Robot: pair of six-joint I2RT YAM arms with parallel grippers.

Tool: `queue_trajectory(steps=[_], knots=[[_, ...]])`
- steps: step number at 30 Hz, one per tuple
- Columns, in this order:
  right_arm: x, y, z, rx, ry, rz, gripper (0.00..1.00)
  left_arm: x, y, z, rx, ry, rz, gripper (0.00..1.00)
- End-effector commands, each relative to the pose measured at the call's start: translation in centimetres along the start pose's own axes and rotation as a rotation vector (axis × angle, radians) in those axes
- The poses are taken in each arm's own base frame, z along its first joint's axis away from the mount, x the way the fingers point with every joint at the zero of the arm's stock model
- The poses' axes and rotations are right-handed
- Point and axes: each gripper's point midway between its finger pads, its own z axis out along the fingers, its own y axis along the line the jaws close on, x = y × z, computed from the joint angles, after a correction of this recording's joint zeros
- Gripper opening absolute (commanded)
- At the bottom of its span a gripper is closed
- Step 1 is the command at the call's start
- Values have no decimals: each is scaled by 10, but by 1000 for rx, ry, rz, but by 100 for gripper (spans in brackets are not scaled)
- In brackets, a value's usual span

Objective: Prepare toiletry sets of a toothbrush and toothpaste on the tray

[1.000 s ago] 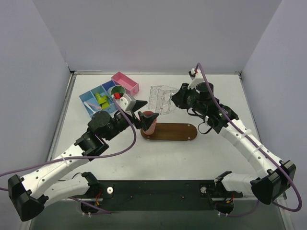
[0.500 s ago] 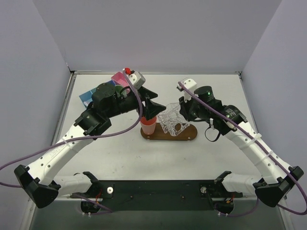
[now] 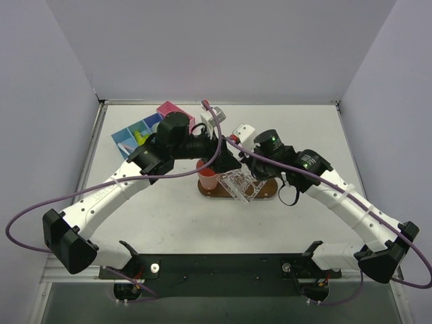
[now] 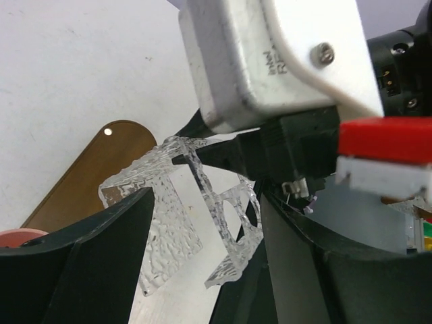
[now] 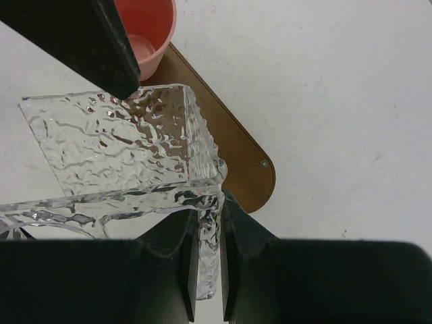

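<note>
**Surface and room.** A matte white table [image 3: 169, 223] is enclosed by three plain pale lavender walls [image 3: 223, 47].

**Objects.**
- One flat dark brown wooden tray [image 3: 268, 190] with rounded ends lies at the table's centre. A pale dot marks each visible end.
- One smooth salmon-pink plastic cup [image 3: 208, 177] stands upright on the tray's left end.
- One clear, ripple-textured plastic box [image 5: 115, 148] with cut-out sides is tilted above the tray's middle. Whether it touches the tray cannot be told.
- Two bins sit at far left: one blue compartmented bin [image 3: 128, 138] and one pink bin [image 3: 170, 109].
- One small yellow-green toothpaste tube [image 3: 140, 137] lies in the blue bin, well apart from the tray.

**Grippers.** The right gripper [image 5: 208, 229] pinches one wall of the clear box. The left gripper [image 4: 208, 196] has its two black fingers spread, with the box's corner between them.
</note>
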Motion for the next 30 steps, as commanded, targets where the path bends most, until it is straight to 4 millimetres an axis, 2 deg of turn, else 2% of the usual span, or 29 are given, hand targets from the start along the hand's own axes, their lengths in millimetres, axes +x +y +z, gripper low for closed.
queue_trajectory(steps=[1, 6, 10, 14, 25, 30], knots=[[-16, -12, -6, 70, -26, -38, 0, 3, -11, -4, 48, 12, -43, 72], [-17, -8, -3, 69, -19, -48, 0, 26, 0, 2, 33, 50, -101, 67], [-16, -9, -1, 72, -14, -40, 0, 28, -4, 1, 60, 23, -131, 67], [-17, -7, -2, 68, -17, -41, 0, 28, -8, 2, 86, 5, -140, 59], [-17, -10, 2, 104, -3, -37, 0, 39, -10, 10, 101, 39, -176, 20], [-15, -12, 6, 131, 1, -33, 6, 39, -8, 11, 94, 43, -199, 1]])
